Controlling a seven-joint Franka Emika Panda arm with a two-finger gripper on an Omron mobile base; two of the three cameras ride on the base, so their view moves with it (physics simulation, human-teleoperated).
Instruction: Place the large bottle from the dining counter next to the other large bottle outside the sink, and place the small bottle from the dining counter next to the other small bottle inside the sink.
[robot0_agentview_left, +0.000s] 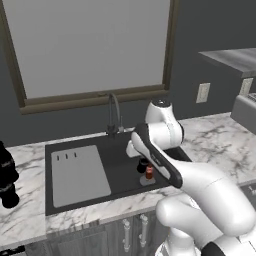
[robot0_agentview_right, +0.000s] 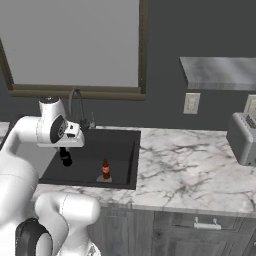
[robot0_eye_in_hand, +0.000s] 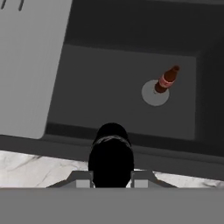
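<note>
The fingers (robot0_eye_in_hand: 144, 178) close on either side of the small black bottle (robot0_eye_in_hand: 111, 157), which hangs low in the middle of the hand view, over the near rim of the sink (robot0_eye_in_hand: 122, 151) where it meets the marble worktop (robot0_eye_in_hand: 30, 168). Inside the dark basin, toward its far right corner, the reddish-brown small bottle (robot0_eye_in_hand: 166, 79) stands on the round grey drain (robot0_eye_in_hand: 154, 94), well apart from the black one. The grey ribbed drainboard (robot0_eye_in_hand: 30, 61) covers the sink's left side.
</note>
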